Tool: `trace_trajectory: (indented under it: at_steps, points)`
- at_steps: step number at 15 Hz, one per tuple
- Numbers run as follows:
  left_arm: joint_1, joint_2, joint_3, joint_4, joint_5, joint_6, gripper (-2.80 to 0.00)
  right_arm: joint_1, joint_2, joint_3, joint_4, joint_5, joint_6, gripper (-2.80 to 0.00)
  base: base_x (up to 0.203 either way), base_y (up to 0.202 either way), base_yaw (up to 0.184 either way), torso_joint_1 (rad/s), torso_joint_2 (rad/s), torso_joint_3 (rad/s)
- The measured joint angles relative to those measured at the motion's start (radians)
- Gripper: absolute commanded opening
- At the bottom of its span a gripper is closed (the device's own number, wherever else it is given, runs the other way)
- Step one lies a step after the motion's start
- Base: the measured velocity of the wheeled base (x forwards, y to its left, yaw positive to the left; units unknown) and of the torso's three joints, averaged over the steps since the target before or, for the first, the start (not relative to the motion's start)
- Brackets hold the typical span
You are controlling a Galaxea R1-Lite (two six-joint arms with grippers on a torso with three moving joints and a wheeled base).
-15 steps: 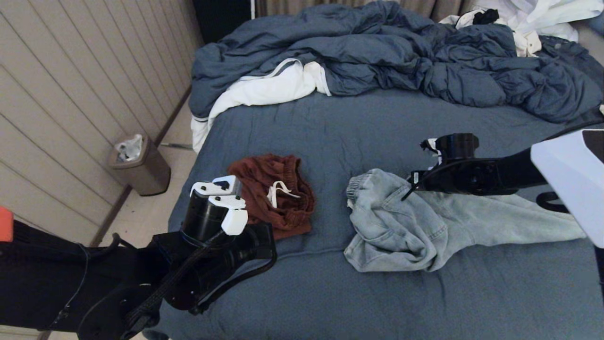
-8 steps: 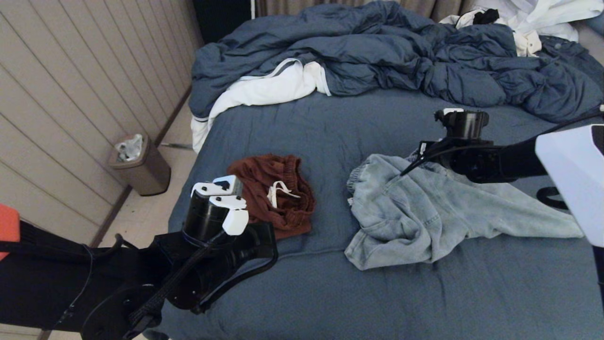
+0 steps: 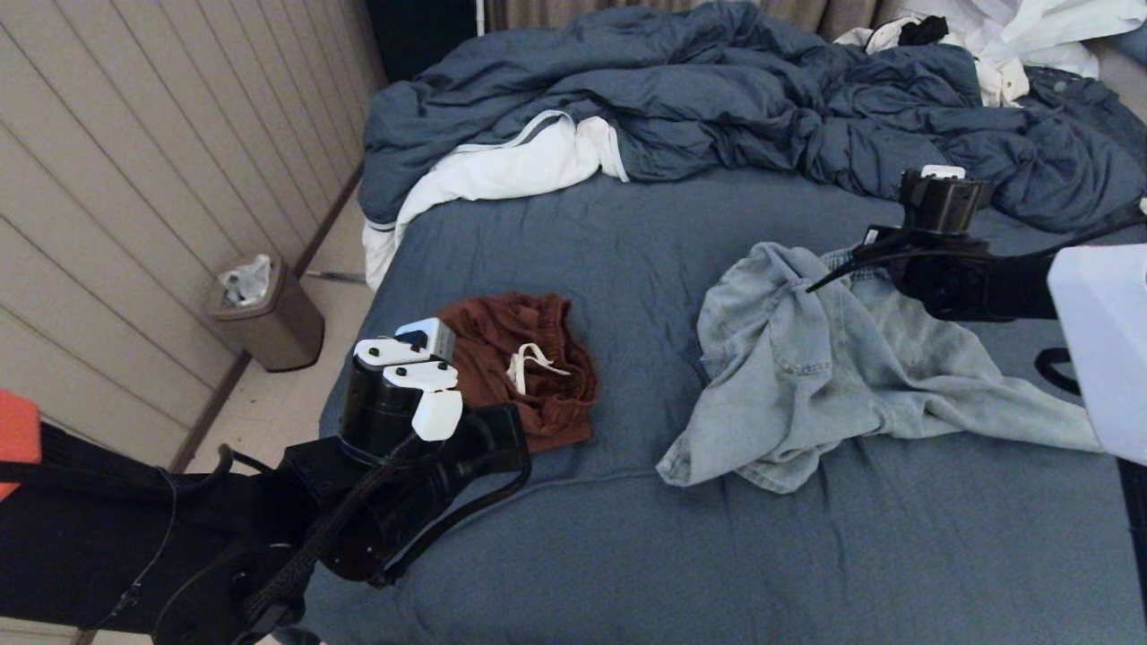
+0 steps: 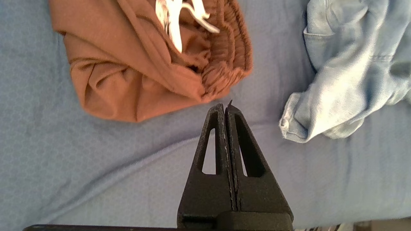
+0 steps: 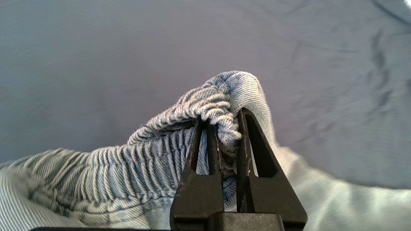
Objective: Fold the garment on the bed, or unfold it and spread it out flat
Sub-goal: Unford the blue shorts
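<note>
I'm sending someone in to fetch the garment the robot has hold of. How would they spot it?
On the bed, two crumpled garments lie side by side. Take the pale denim one toward the robot's right, its elastic waistband pinched in the right gripper. The rust-brown shorts with the white drawstring lie untouched.

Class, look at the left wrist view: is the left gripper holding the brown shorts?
No. The left gripper is shut on nothing, its tips just short of the brown shorts, above the bed.

The head view looks forward and down across the wide slate-blue bed (image 3: 591, 233) from well above. The left wrist view faces down at a slant, nearer; both share the rust-brown crumpled shorts (image 3: 524, 363) (image 4: 141, 64). The right wrist view sits closest, against ribbed pale-blue denim trousers (image 5: 135, 160) (image 3: 833, 367).
</note>
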Motion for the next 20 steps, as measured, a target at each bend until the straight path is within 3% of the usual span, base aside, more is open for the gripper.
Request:
trace_trajectory:
  at_steps: [4, 8, 11, 12, 20]
  points:
    - [0.000, 0.004, 0.001, -0.008, 0.000, -0.001, -2.80, -0.051, 0.037, -0.005, -0.040, 0.005, -0.049, -2.80, 0.000, 0.000, 0.000, 0.000, 0.00, 0.000]
    - [-0.001, 0.008, 0.007, -0.008, -0.002, -0.001, -2.80, -0.082, 0.101, -0.006, -0.153, 0.004, -0.165, -2.80, 0.000, 0.000, 0.000, 0.000, 0.00, 0.000]
    - [-0.001, 0.010, 0.007, -0.008, -0.003, -0.001, -2.80, -0.095, 0.127, -0.007, -0.150, 0.022, -0.171, -2.80, 0.000, 0.000, 0.000, 0.000, 0.00, 0.000]
    - [-0.001, 0.011, 0.007, -0.009, -0.003, -0.001, -2.80, -0.095, 0.130, -0.007, -0.147, 0.027, -0.171, 0.00, 0.000, 0.000, 0.000, 0.000, 0.00, 0.000]
    - [-0.002, 0.009, 0.008, -0.009, -0.003, -0.001, -2.80, -0.099, 0.115, -0.005, -0.143, 0.047, -0.133, 0.00, 0.000, 0.000, 0.000, 0.000, 0.00, 0.000]
